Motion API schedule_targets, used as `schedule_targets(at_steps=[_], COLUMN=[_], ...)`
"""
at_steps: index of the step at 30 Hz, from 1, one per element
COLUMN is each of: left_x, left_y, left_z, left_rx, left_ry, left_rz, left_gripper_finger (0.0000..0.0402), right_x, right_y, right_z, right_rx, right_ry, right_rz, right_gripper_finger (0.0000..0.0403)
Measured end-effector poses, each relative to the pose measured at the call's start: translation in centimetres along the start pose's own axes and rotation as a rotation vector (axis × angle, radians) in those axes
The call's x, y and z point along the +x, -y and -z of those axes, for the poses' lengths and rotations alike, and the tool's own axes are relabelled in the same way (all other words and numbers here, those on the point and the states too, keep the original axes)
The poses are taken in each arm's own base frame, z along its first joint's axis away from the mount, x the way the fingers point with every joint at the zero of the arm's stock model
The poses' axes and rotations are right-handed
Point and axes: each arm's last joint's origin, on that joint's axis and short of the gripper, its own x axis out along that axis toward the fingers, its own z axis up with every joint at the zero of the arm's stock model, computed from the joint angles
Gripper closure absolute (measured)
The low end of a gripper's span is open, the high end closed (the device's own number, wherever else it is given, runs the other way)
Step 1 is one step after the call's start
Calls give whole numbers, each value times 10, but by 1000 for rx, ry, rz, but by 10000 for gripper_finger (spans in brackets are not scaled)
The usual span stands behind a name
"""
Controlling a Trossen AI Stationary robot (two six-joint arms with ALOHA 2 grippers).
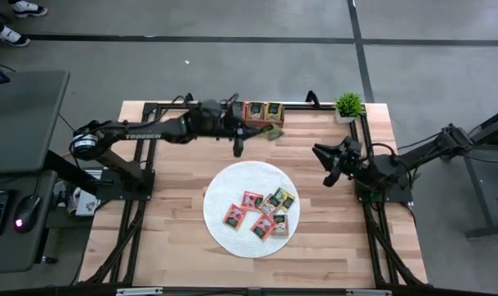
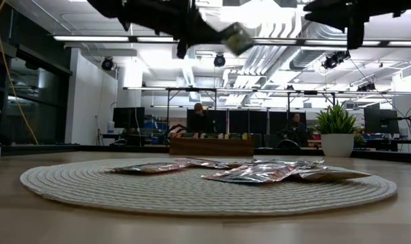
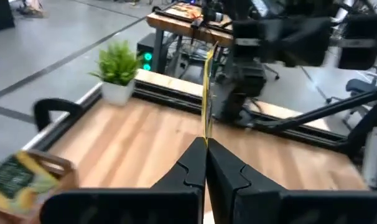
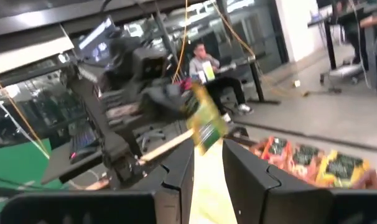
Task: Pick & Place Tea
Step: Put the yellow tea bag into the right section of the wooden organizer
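My left gripper [image 3: 206, 149] hangs above the table's far middle, just in front of the brown wooden tray [image 1: 262, 112], shut on one greenish-yellow tea packet [image 1: 274, 131]. The low view shows that packet [image 2: 237, 38] high above the mat. Several more tea packets [image 1: 262, 215] lie flat on the round white woven mat [image 1: 224, 185]. Others sit in the tray. My right gripper [image 1: 324, 164] hovers at the table's right side. Its fingers [image 4: 176, 171] stand open with nothing between them. My left gripper pinches the packet by one edge [image 3: 206, 138] between its two shut fingers. The fingers lie about level and point toward the table's right side. The packet stands edge-on beyond the fingertips, upright and lifted clear of table and tray.
A small potted plant [image 1: 348, 104] stands at the far right corner. A black frame [image 1: 150, 111] runs along the table's edges. Bare wood lies between the mat and the tray. People sit at desks in the room behind.
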Motion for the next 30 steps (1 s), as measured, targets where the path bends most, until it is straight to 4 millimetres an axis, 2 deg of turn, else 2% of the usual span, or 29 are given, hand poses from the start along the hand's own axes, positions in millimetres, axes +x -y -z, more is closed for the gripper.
schedule_targets(at_steps=[5,10,19,23,30], left_x=[4,29,78,90,114], left_y=[-48,-85,-122,-134,-152], left_z=[7,2,-29,-39,-33], left_rx=[-28,-31,94,150,240], left_ry=[-56,-158,-446,-527,-583], left_rz=[-20,-34,-63,-99,-137], left_gripper_finger=[401,401,401,401,401], right_x=[-6,-7,-8,-8,-8], right_y=[3,3,1,1,2], right_z=[7,12,15,17,18], right_rx=[29,1,-17,-8,40], right_ry=[-70,-123,-181,-203,-206], right_rz=[10,-17,-120,-129,-114], right_gripper_finger=[324,323,323,323,324])
